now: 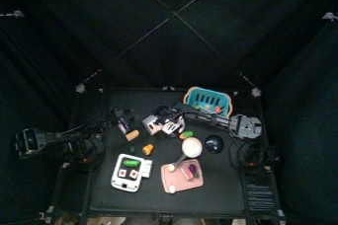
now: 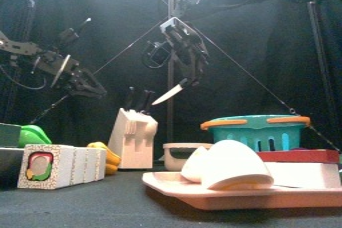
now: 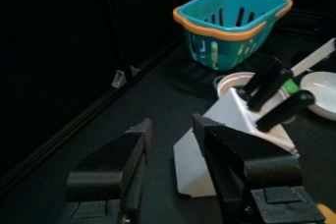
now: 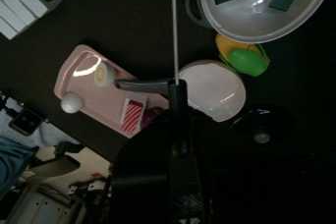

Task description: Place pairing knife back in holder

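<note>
Right now I am in the carrying step: my right hand, up in the upper middle of the front view, is clamped narrowly on the handle of the knife, and the blade slants down to the left, hanging in the air above the knife block. The knife touches nothing but my grip. In the right wrist view the thin blade runs straight up the middle of the frame from between my jaws, with the pink tray and a white bowl far below it.

My left hand stands wide apart and holds nothing. In its own view it sits just beside the white block, whose dark handles stick up at the frame's right, with the teal basket beyond at the upper right.

Next, I judge, I must line the tip up with a free slot in the block's top and lower the blade along the slot's slant. I cannot make out which slot is free. The block looks light, so my left hand may need to steady it before I push down.
</note>
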`<state>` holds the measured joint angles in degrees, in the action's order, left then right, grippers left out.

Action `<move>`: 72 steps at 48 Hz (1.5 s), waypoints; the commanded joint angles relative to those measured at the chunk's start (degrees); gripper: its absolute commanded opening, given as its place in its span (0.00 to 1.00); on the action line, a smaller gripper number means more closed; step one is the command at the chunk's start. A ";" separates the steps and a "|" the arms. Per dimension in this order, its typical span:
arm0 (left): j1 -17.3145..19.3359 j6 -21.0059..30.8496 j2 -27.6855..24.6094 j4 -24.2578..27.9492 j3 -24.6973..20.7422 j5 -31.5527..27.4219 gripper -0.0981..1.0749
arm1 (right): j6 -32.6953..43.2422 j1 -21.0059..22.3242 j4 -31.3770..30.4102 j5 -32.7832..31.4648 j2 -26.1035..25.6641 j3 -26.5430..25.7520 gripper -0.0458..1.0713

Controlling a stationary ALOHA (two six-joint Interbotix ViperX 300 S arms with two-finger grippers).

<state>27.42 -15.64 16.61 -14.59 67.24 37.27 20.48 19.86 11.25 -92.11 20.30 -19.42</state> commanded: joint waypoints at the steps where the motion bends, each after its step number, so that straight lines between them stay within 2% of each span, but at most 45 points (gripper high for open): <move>1: 0.09 -0.09 -4.83 0.09 -3.60 0.88 0.75 | -0.09 0.62 0.18 0.09 -1.58 -1.14 0.41; 8: 0.09 -0.09 -10.02 0.18 -6.24 0.88 0.75 | -0.09 0.35 0.09 0.18 -1.58 -0.79 0.41; 15: -0.18 -0.09 -12.48 0.09 -7.65 0.88 0.75 | -0.09 0.26 0.09 0.88 -1.49 -0.09 0.41; 36: -5.89 0.26 -13.01 -0.53 -8.09 0.88 0.75 | 0.00 0.18 0.44 2.11 -0.79 0.70 0.41; 72: -5.98 0.09 -13.10 -1.58 -7.38 0.88 0.75 | 0.09 0.09 0.26 1.58 -0.88 2.02 0.41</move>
<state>21.62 -15.47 3.43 -16.17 60.38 37.71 20.65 19.86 11.51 -90.44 21.09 -16.70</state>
